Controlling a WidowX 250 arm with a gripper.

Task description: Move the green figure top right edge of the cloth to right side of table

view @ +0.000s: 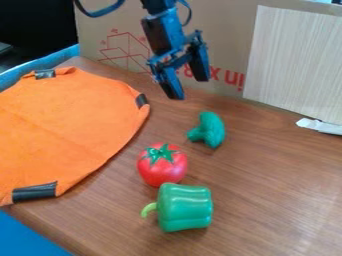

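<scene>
We saw one green broccoli figure [212, 131] lying on the desk [267, 185], off the cloth, to the right of the cloth's upper right edge and nearer the desk's far edge than its near one. We counted one red tomato [161, 166] and one green bell pepper [186, 207] on its near side, the pepper nearest us with its stem pointing left; we could not tell whether those two touched. One orange cloth [67, 117] covered the desk's left part, and we counted three dark strips of tape [35, 192] along its rim. The end effector [188, 88] hung open above the far part of the desk, beyond the broccoli, its two fingers apart with nothing between them. Behind, a cardboard panel [230, 30] stood along the far edge, with a pale board [297, 60] upright against it on the right, and a white scrap [320, 126] near the board's foot.
</scene>
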